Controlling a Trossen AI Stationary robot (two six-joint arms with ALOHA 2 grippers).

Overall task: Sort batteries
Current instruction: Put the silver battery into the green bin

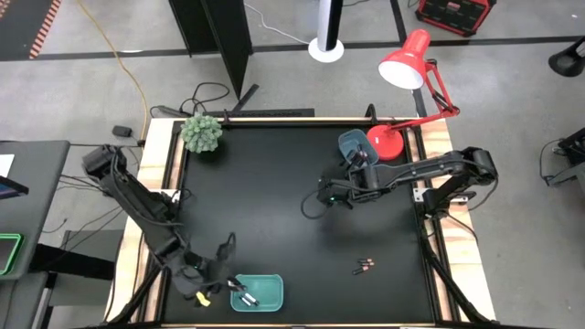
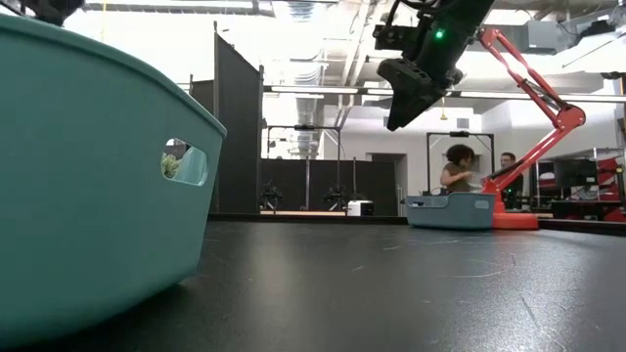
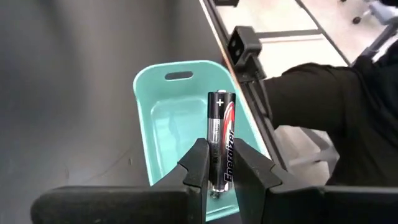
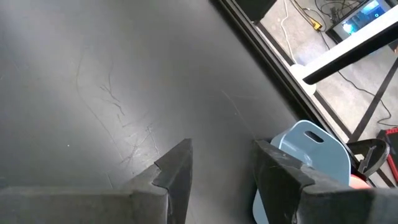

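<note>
My left gripper (image 3: 217,158) is at the table's near left, over the teal tray (image 3: 186,118), shut on a dark battery (image 3: 221,127) with a red band. In the high view this gripper (image 1: 228,281) sits at the teal tray's (image 1: 265,291) left end. My right gripper (image 4: 221,155) is open and empty, raised above the bare table middle (image 1: 322,195), with the blue tray (image 4: 311,149) beyond it. A few small dark batteries (image 1: 366,266) lie flat on the table near the right side. My left gripper pinches the battery by its lower half (image 3: 219,168) between its two fingers (image 3: 196,165). The battery lies along the fingers and sticks out past their tips, plus end (image 3: 220,96) away from the gripper. It is lifted clear, above the teal tray's inside.
The blue tray (image 1: 352,144) stands at the far right next to a red desk lamp's base (image 1: 386,142). A small green plant (image 1: 201,132) is at the far left corner. In the low view the teal tray's wall (image 2: 98,176) fills the left; people (image 2: 460,168) are beyond the table.
</note>
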